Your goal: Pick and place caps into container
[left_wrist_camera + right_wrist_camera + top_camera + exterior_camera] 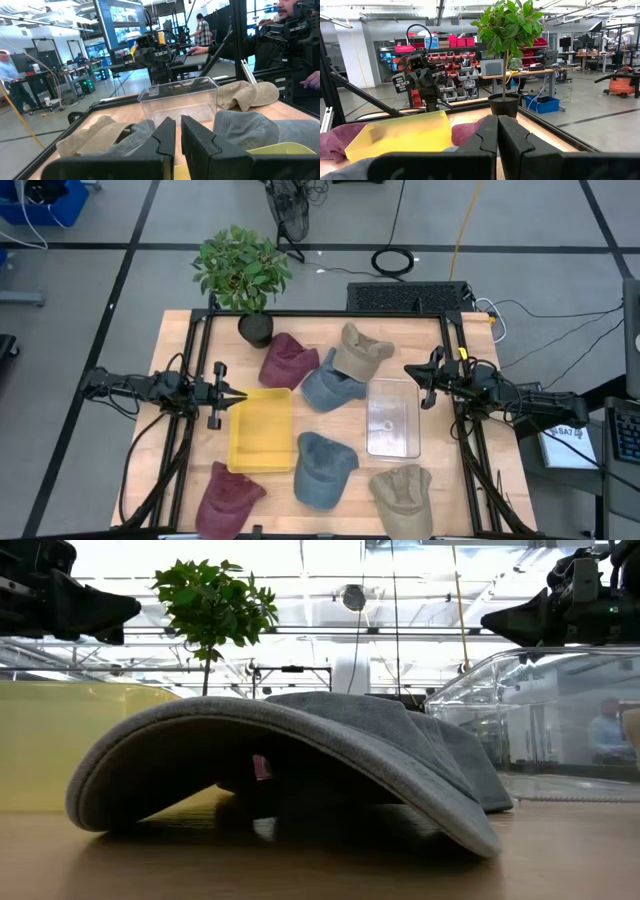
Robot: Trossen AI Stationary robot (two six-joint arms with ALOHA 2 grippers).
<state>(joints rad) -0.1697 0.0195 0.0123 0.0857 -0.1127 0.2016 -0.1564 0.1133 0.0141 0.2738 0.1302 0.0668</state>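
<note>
Six caps (325, 468) lie spread over the counter (180, 340) around the yellow bin (261, 430) and clear box (392, 418). Left gripper (236, 395) nearly closed, right gripper (412, 369) closed; both empty, at opposite side edges.

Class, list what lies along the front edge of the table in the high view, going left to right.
maroon cap → blue-grey cap → khaki cap

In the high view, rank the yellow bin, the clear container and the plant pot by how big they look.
1. Yellow bin, the largest footprint.
2. Clear container, narrower than the bin.
3. Plant pot, the smallest, partly under its leaves.
</note>
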